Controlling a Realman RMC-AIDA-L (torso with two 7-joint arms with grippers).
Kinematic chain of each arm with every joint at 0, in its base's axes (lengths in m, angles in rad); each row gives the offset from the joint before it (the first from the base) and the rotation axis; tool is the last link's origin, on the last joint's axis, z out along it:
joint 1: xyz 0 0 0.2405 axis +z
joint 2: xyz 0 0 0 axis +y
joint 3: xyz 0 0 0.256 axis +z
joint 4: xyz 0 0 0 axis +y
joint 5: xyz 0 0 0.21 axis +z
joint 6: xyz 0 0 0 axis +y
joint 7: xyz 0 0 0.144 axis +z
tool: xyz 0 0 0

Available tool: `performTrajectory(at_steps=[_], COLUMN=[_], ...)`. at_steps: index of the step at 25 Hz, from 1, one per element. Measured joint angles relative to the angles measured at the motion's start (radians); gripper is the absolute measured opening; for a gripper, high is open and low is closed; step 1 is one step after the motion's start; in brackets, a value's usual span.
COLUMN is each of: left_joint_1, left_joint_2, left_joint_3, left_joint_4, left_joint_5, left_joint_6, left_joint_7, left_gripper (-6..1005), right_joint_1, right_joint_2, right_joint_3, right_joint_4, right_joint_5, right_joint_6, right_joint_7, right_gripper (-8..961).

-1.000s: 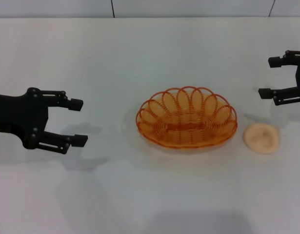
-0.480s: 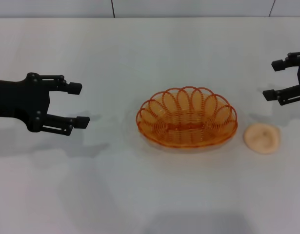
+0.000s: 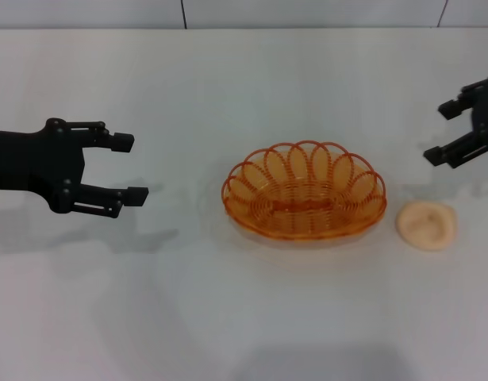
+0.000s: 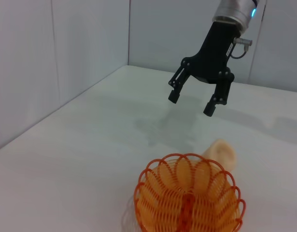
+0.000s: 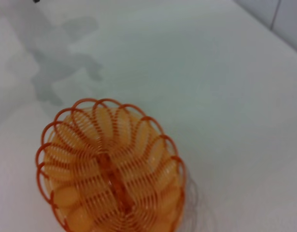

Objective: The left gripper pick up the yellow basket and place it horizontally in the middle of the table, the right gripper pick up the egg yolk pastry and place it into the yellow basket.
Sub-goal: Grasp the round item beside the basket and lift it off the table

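Observation:
The yellow basket [image 3: 304,193] lies flat and empty in the middle of the table [image 3: 244,317]; it also shows in the left wrist view [image 4: 187,200] and the right wrist view [image 5: 109,169]. The egg yolk pastry [image 3: 425,225] rests on the table just right of the basket, and peeks from behind it in the left wrist view [image 4: 219,152]. My left gripper [image 3: 129,167] is open and empty, well left of the basket. My right gripper [image 3: 441,131] is open and empty, above the table behind the pastry; it shows in the left wrist view [image 4: 191,104].
A tiled wall [image 3: 244,13] runs along the table's far edge, and a wall panel [image 4: 51,63] stands beside the table in the left wrist view. Bare white table lies in front of the basket.
My left gripper has moved toward the table's far edge and slightly right, its jaws as wide open as before. My right gripper has sunk a little and tilted near the right edge. Basket and pastry have not moved.

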Motion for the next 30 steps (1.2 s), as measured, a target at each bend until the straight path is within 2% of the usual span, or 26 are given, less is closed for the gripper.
performTrajectory(at_steps=[2,6,13,20,24,30], left_joint_1=[0.002,-0.001,-0.019,-0.030,-0.023,-0.004], left_joint_2=[0.000,-0.001,0.002,0.001,0.002,-0.004], left_joint_3=[0.000,0.000,-0.001,0.010,0.010,0.011], left_joint_4=[0.000,-0.013,-0.029,-0.029,-0.029,-0.029], left_joint_5=[0.003,0.013,0.020,0.021,0.022,0.043], left_joint_6=[-0.009,-0.047,-0.071,-0.033,0.030,0.036], left_joint_7=[0.001,0.001,0.002,0.029,0.062,0.078], left_gripper=[853,853,853,853,853,853], right_joint_1=[0.044,0.086,0.149,0.157,0.154,0.133], right_joint_2=[0.013,0.021,0.025,0.034,0.043,0.053], right_joint_3=[-0.038,-0.089,-0.096,-0.096,-0.109,-0.116], right_joint_4=[-0.004,-0.001,0.030,0.063,0.074,0.084], right_joint_5=[-0.049,-0.096,-0.161,-0.195,-0.202,-0.227], right_joint_6=[-0.007,-0.006,-0.012,-0.045,-0.065,-0.066], right_joint_7=[0.043,0.079,0.116,0.127,0.134,0.160], right_gripper=[710,708,703,699,696,693])
